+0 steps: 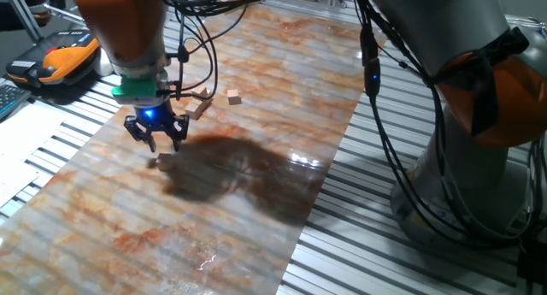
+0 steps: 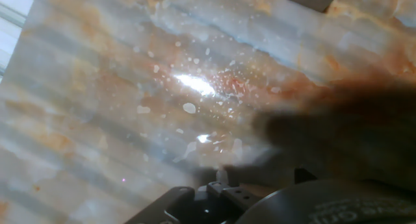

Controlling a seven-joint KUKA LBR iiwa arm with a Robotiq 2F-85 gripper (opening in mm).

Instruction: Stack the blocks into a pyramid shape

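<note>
Blocks [image 1: 233, 96] are lying loose, unstacked, upper centre of your bench [image 1: 256, 201]; your claw [image 1: 156, 141] is hovering left, fingers spread, gripping nothing. Pyramid unstarted.

Light-brown blocks [image 1: 233, 96] are lying on a counter [image 1: 256, 81] showing orange-and-grey marbled streaks; the arm [image 1: 120, 26] is showing orange.
</note>
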